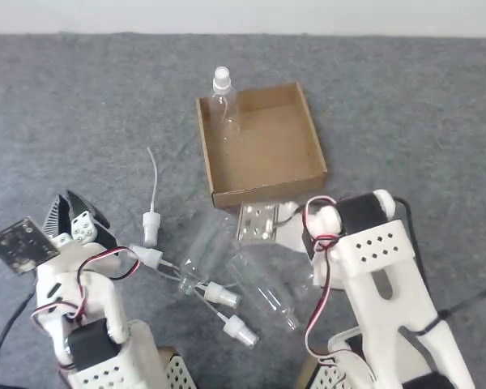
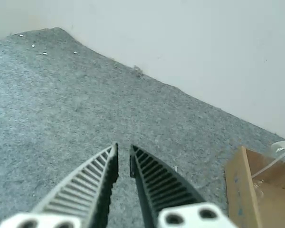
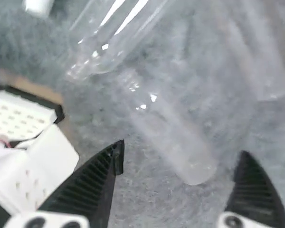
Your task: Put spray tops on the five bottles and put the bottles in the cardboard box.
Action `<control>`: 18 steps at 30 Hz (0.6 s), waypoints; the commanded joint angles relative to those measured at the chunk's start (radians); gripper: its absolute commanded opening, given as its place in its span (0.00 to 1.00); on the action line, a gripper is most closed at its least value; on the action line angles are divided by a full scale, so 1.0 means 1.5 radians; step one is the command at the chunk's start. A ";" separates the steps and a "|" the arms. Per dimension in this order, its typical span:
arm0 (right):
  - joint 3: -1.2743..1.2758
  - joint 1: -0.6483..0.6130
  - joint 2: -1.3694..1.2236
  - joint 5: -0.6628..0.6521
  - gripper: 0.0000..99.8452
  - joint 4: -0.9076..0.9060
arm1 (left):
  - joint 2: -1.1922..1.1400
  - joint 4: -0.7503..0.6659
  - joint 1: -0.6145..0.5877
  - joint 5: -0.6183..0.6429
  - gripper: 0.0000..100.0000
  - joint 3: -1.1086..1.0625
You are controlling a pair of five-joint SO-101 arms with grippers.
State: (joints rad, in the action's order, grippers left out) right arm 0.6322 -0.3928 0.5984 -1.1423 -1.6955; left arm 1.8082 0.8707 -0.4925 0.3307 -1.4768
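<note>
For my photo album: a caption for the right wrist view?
Open fingers hover over a clear bottle lying on grey carpet.

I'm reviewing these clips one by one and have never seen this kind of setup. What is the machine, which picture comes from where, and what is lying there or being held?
These are two small robot arms side by side on a grey mat. The high view looks down from a fixed camera. The other two pictures come from a camera on each arm's wrist. A cardboard box holds one capped bottle, standing at its far corner. In front of the box lie several clear bottles and loose spray tops with thin tubes. The left gripper has its jaws almost together and holds nothing. The right gripper is wide open above a lying bottle, not gripping it.
</note>
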 commanded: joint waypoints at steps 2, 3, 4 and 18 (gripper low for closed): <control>0.038 0.007 0.030 -0.087 0.34 0.016 | 0.010 -0.017 -0.004 -0.004 0.04 0.006; 0.051 0.007 0.030 -0.100 0.34 0.028 | 0.010 -0.017 -0.004 -0.004 0.04 0.006; 0.063 0.011 0.029 -0.107 0.34 0.047 | 0.010 -0.017 -0.004 -0.004 0.04 0.006; 0.226 0.012 0.024 -0.146 0.34 0.234 | 0.010 -0.017 -0.004 -0.004 0.04 0.006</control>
State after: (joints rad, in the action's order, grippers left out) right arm 0.9651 -0.3913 0.5984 -1.3142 -1.3702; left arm 1.8082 0.8707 -0.4925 0.3307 -1.4768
